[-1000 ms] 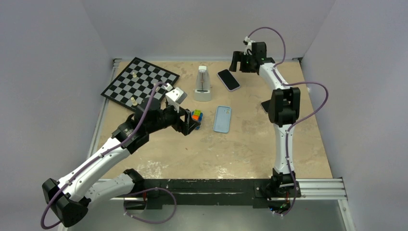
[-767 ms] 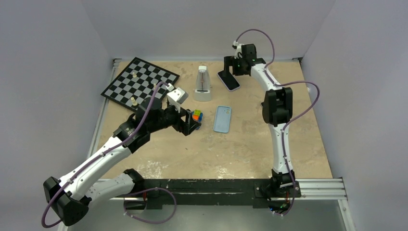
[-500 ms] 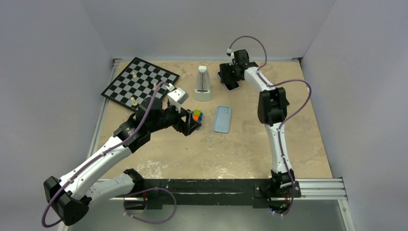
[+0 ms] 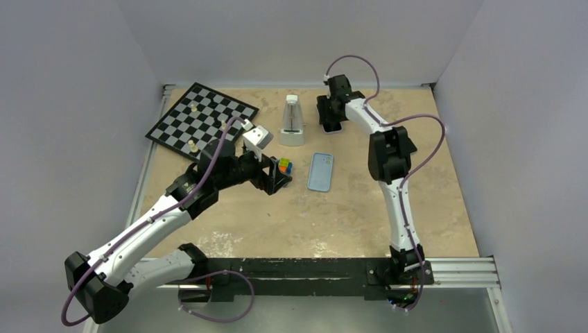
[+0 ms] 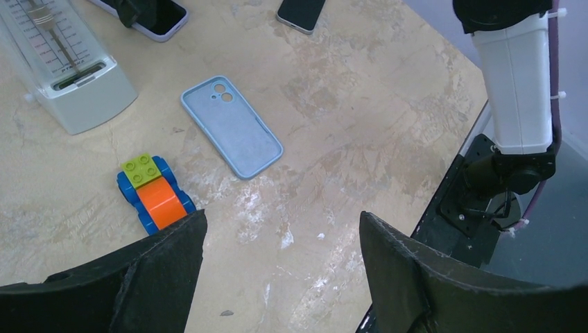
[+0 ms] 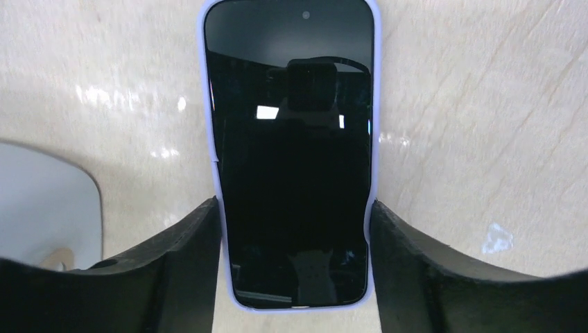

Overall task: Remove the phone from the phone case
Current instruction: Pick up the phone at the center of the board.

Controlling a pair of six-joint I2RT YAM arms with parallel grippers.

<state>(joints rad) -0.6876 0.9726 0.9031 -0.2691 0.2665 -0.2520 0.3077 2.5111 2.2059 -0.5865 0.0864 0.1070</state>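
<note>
The phone [image 6: 291, 159], dark screen up in a lavender phone case [image 6: 211, 139], lies flat at the back of the table, right of the metronome. My right gripper [image 6: 295, 208] is down over its near end, and both fingers press against the case's long edges. From above, the right gripper [image 4: 331, 118] covers most of the phone. In the left wrist view only a corner of the phone [image 5: 161, 16] shows. My left gripper [image 5: 281, 222] hangs open over bare table at mid-left, holding nothing.
An empty light blue case [image 4: 320, 171] lies mid-table, with a toy block car [image 4: 283, 167] just left of it by the left gripper. A white metronome [image 4: 292, 121] stands close to the phone. A chessboard [image 4: 201, 118] with a few pieces lies back left. Another bare phone [image 5: 302, 12] lies right.
My right arm swung left from the back right, came down over the phone, and its jaws narrowed onto the case's sides. The left arm stayed put.
</note>
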